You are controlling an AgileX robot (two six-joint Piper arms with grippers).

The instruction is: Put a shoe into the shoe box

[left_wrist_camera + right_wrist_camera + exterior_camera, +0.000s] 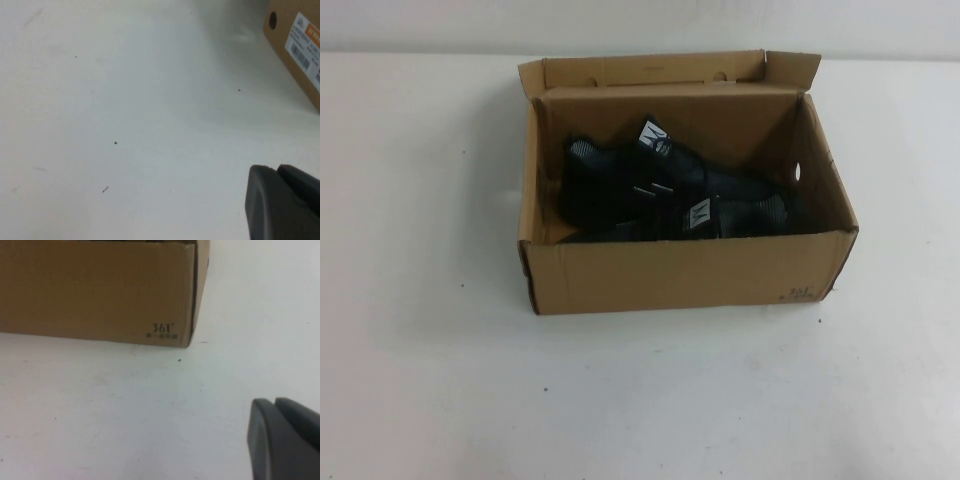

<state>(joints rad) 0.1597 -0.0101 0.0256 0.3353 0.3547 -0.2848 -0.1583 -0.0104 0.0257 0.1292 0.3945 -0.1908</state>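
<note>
I see both black knit shoes (665, 190) inside the brown cardboard shoe box (685, 272); left gripper (280, 175) and right gripper (277, 407) hover over the tabletop (420, 380) beside it, jaws closed, empty. Risk: I judge the open lid could snag.

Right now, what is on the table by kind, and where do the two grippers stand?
Black shoes: 2, first shoe and second shoe, both inside the box
Shoe box: 1, lid open
Grippers: 2, left gripper and right gripper, both shut, empty, above bare table
Total: 5

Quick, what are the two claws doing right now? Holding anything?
Left claw: shut, holding nothing, above bare table beside the shoe box.
Right claw: shut, holding nothing, above the table before the box's front.
</note>
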